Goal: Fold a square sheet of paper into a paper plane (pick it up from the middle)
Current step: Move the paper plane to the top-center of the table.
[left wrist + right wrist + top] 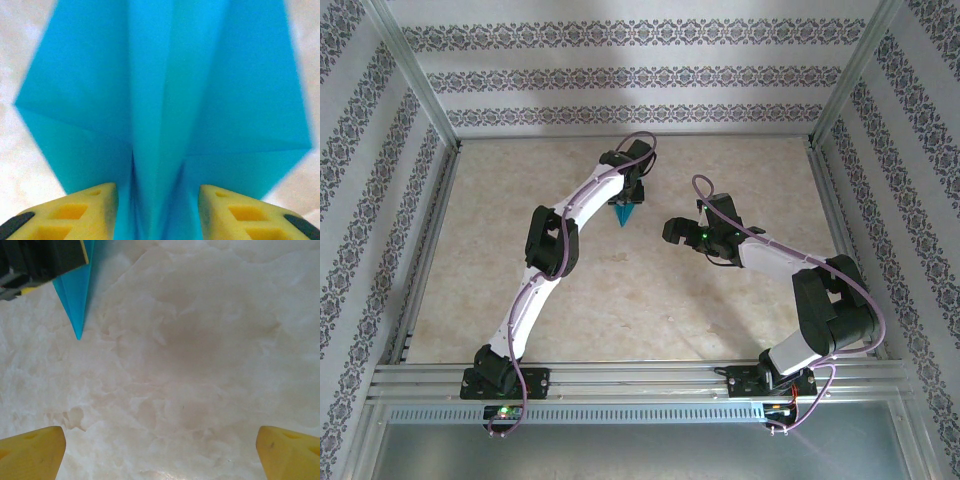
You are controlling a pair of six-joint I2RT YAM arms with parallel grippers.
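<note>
Bench: pale marbled top, patterned walls on three sides.

- **Paper plane**: teal, folded to a dart, upper middle of the overhead frame. We note that its long axis runs up and down the frame, with the tip toward the lower edge.
- **Left hand**: at the plane's middle, fingers half spread on either side of the centre fold. We cannot tell whether they press it.
- **Right hand**: near the plane's right side but apart from it, spread wide and empty.

We judge the left hand nearer. The right would have to travel left to meet the tip.

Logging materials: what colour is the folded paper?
The paper plane is plain teal-blue; left wrist view.
</note>
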